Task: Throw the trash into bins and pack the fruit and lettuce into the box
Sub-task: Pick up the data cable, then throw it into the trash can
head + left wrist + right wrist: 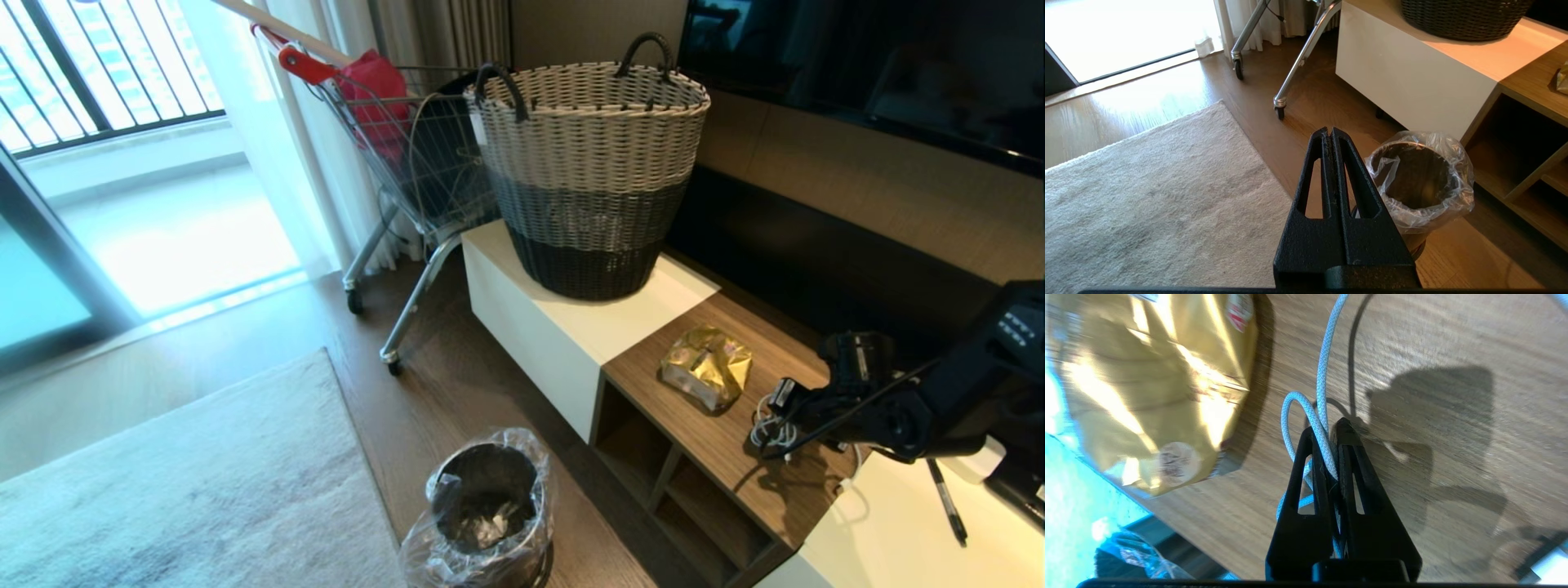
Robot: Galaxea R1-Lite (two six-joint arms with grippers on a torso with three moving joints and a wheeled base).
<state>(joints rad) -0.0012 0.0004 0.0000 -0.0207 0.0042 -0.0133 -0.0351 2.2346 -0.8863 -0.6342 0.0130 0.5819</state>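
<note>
The right end effector (1329, 428) is down on the wooden table (718, 441), its fingers (1306, 473) closed on a white braided cable (1323, 375). The cable loops up out of the tips and runs away across the wood. In the head view the same cable lies in a small coil (767, 429) right at the tips, and the black right arm reaches in from the right edge.

The gold wrapper (707, 365) lies flat on the wood just beside the right end effector, on its window side, apart from the fingers; only the cable loop sits between them. In the right wrist view the wrapper (1155, 384) fills the space next to the tips without touching them.

Beyond the wrapper, further from the end effector, a tall woven basket (589, 175) stands on the white cabinet (531, 318). A shopping cart (400, 163) stands behind that, by the curtain. On the arm's other side a black pen (947, 502) lies on a white surface.

One steel bin (490, 510) with a clear liner stands on the floor, below the table edge and well apart from the right end effector. Open shelf cubbies face it.

The left end effector (1329, 132) hangs over the floor with its fingers pressed together and nothing between them. The bin (1419, 179) is just beside it, and a pale rug (1159, 196) spreads on its other side.
</note>
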